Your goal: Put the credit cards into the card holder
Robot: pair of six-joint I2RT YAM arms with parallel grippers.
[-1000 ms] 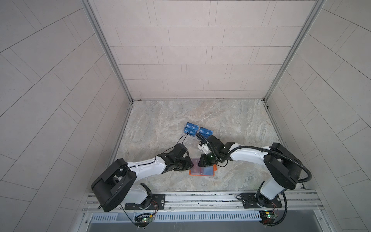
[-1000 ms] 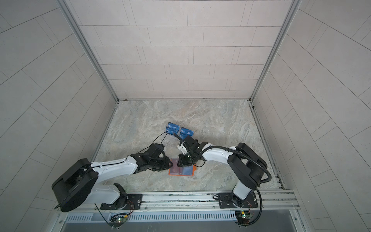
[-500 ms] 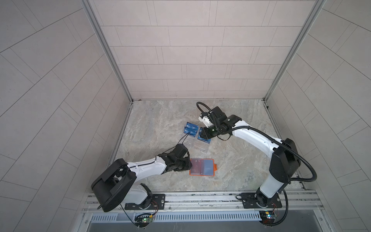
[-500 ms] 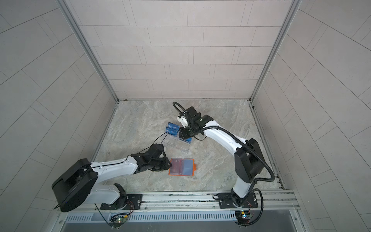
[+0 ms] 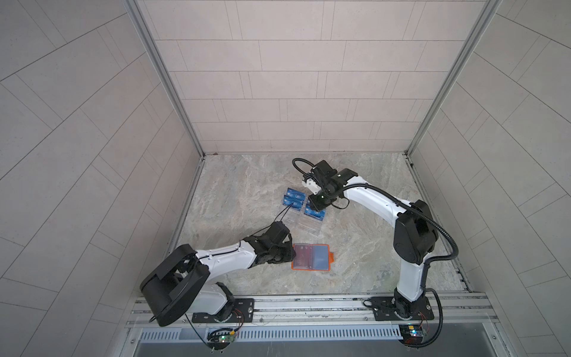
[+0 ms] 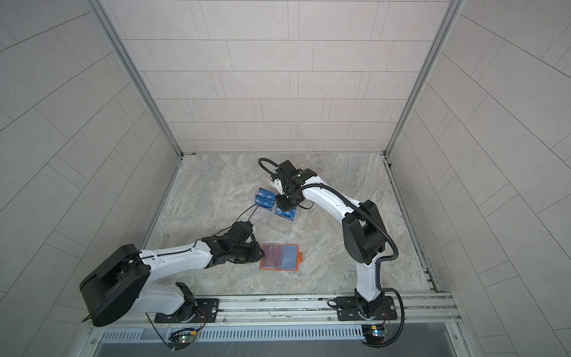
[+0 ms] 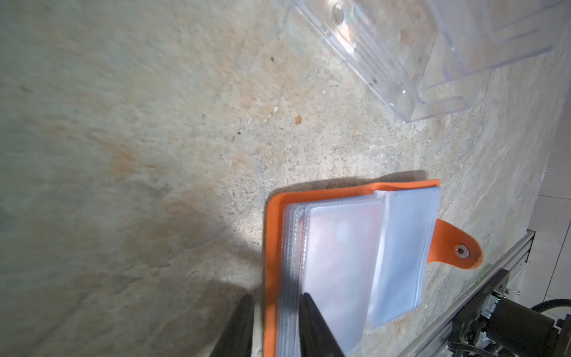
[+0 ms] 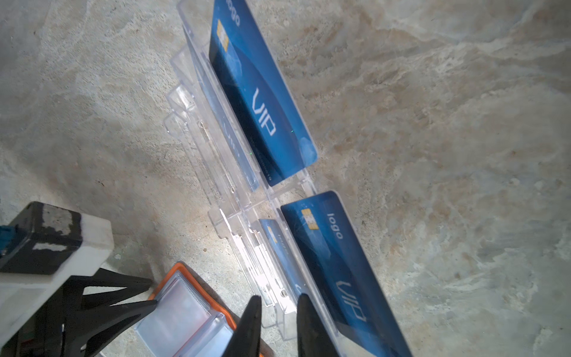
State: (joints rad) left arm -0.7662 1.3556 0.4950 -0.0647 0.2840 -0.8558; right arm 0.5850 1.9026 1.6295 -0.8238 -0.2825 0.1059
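The orange card holder (image 5: 312, 257) (image 6: 279, 257) (image 7: 340, 262) (image 8: 179, 312) lies open on the marble floor. Its left sleeve looks pinkish and its right one pale blue. My left gripper (image 5: 292, 254) (image 6: 262, 254) (image 7: 276, 296) is open at the holder's left edge, cover and sleeve stack between its fingers. Blue VIP credit cards (image 5: 293, 196) (image 6: 285, 213) (image 8: 256, 92) stand in two clear racks (image 5: 309, 225) (image 8: 234, 191). Over the right-hand rack my right gripper (image 5: 316, 204) (image 6: 285, 204) (image 8: 278, 301) hangs, narrowly open and empty.
The left arm's thin black cable (image 5: 282, 214) loops over the left rack's front tiers. An aluminium rail (image 5: 309, 304) runs along the front edge. Tiled walls close in the back and both sides.
My right gripper left the card holder and swung back over the right rack beside the blue cards. The left gripper stayed at the holder's left edge.
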